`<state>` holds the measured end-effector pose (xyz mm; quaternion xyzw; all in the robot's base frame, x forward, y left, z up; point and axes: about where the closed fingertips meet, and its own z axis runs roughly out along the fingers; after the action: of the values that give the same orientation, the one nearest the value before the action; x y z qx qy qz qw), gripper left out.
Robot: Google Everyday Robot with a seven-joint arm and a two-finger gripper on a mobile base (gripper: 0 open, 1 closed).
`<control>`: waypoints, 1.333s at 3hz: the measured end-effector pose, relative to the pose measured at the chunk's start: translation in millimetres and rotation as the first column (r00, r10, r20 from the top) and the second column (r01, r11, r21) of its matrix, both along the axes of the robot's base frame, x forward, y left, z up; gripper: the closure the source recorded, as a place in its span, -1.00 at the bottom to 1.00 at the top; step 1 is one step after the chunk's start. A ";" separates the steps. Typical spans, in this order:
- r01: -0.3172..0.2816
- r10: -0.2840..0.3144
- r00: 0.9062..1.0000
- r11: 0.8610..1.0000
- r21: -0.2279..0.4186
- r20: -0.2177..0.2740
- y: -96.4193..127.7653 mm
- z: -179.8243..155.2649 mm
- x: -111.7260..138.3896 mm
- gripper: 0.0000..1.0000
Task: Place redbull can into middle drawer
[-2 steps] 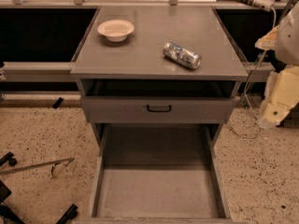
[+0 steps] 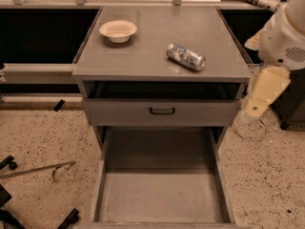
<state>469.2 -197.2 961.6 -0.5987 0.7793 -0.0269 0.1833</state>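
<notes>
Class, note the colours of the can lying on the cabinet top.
Redbull can: silver with blue patches, camera view. Pincer hangs right of the cabinet.

The redbull can [image 2: 186,57], slim, shiny silver with blue patches, lies on its side on the cabinet top [image 2: 143,46]. It sits in the right half, nearer the front edge than the back, with its long axis slanting from back-left to front-right. The middle drawer [image 2: 162,197], grey metal with a flat plain floor and low side walls, stands pulled far out below the top's front edge, while the gripper [image 2: 251,109] hangs off the top's right front corner, apart from both.
</notes>
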 end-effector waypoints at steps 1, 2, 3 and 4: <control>0.028 -0.031 0.999 0.997 0.078 0.033 23.8 -18.7 57.0 -1.00; 0.073 -0.084 0.994 0.988 0.139 0.076 41.3 -31.4 121.0 -1.00; 0.073 -0.084 0.994 0.988 0.139 0.076 41.3 -31.4 121.1 -1.00; 0.078 -0.092 0.993 0.980 0.184 0.070 50.9 -32.6 151.1 -1.00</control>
<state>620.3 -146.3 929.0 -0.5441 0.7957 0.0124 0.2659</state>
